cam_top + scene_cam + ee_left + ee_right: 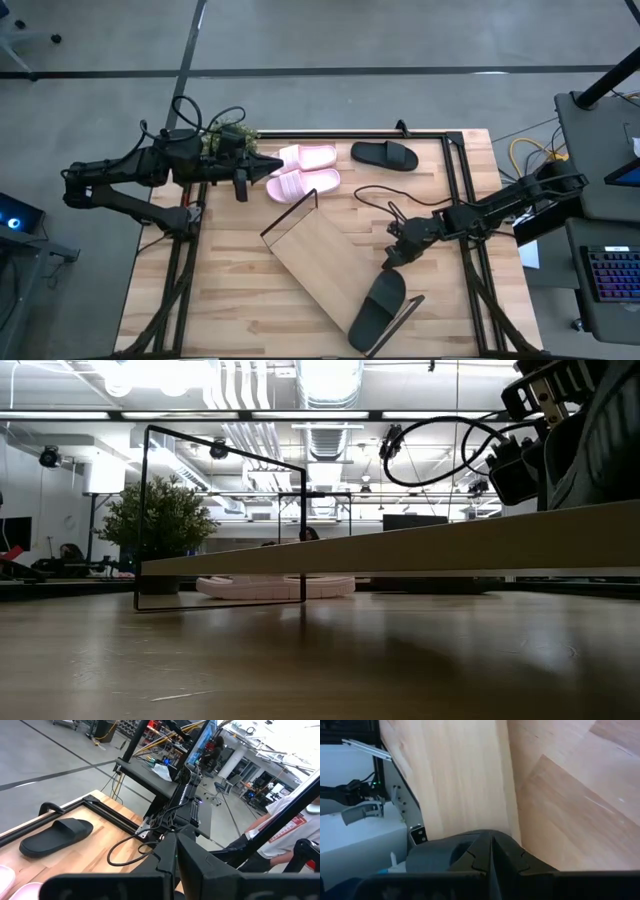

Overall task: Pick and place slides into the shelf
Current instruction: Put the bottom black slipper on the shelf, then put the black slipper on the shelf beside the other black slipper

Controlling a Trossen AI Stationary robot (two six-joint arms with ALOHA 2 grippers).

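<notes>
Grey floor w/ dark lines, ceiling ducts, bright lights overhead.

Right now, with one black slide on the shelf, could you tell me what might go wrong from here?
1. The shelf lies diagonally, and the black slide sits at its near end by the wire frame; a nudge might tip it off.
2. The shut right pincer hovers beside that slide and could knock it.
3. The pink slides lie well below the shut left pincer.
</notes>
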